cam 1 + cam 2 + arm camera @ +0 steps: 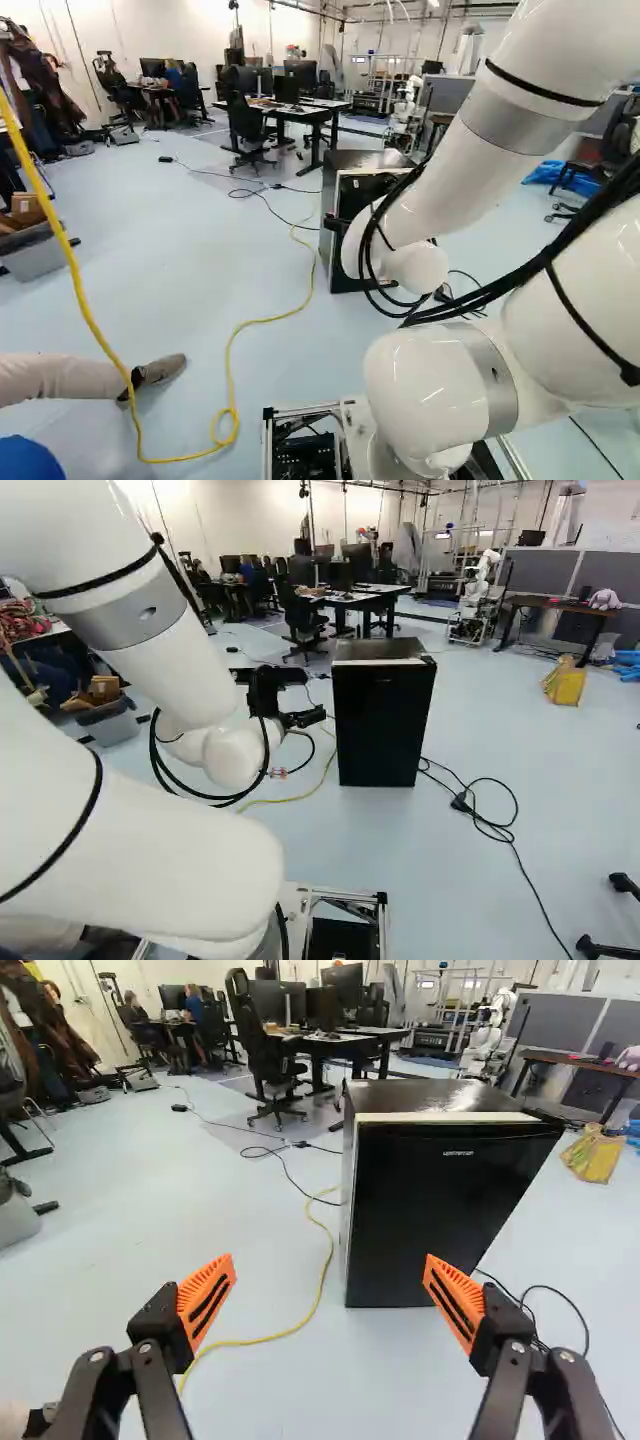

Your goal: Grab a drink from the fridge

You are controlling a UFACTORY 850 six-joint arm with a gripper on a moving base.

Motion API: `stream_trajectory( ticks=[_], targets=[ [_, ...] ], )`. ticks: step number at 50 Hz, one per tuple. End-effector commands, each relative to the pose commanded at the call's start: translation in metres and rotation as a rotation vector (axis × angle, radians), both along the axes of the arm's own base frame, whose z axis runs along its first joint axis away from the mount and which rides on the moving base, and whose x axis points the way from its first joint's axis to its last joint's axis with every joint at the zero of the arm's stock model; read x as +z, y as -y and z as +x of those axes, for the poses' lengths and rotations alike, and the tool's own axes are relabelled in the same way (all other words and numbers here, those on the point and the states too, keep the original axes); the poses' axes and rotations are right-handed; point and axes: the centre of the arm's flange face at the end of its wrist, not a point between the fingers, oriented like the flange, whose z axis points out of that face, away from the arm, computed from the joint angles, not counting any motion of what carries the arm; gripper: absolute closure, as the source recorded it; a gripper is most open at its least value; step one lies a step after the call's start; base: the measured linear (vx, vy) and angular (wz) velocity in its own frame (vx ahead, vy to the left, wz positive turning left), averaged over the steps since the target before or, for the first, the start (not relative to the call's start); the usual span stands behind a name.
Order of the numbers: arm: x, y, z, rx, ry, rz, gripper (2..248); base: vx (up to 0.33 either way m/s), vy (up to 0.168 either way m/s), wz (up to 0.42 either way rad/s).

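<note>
Fingers [205, 1300] wide apart with nothing between them, short of the black fridge [380, 720] standing on the floor [260, 1380] ahead. Its door [445, 1220] looks shut, and no drink shows (presumably it's inside). I'd call this the approach; next, reach a door edge and pull it open.

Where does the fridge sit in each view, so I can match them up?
Left base view: the fridge is just right of the middle, partly behind the arm.
Right base view: slightly right of the middle, standing clear of the arm.
Wrist view: ahead of the open gripper, off toward one finger.
Shared landmark: the yellow cable on the floor.
</note>
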Motion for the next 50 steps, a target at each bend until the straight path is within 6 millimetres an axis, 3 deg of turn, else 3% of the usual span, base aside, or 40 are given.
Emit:
stream_trajectory(
  ticks=[13,50],
  targets=[
    [0.0000,0.0000,0.0000,0.000,0.000,0.000,3,0.075,-0.029,-0.162],
    [0.0000,0.0000,0.0000,0.000,0.000,0.000,3,0.061,-0.001,-0.010]
  ],
)
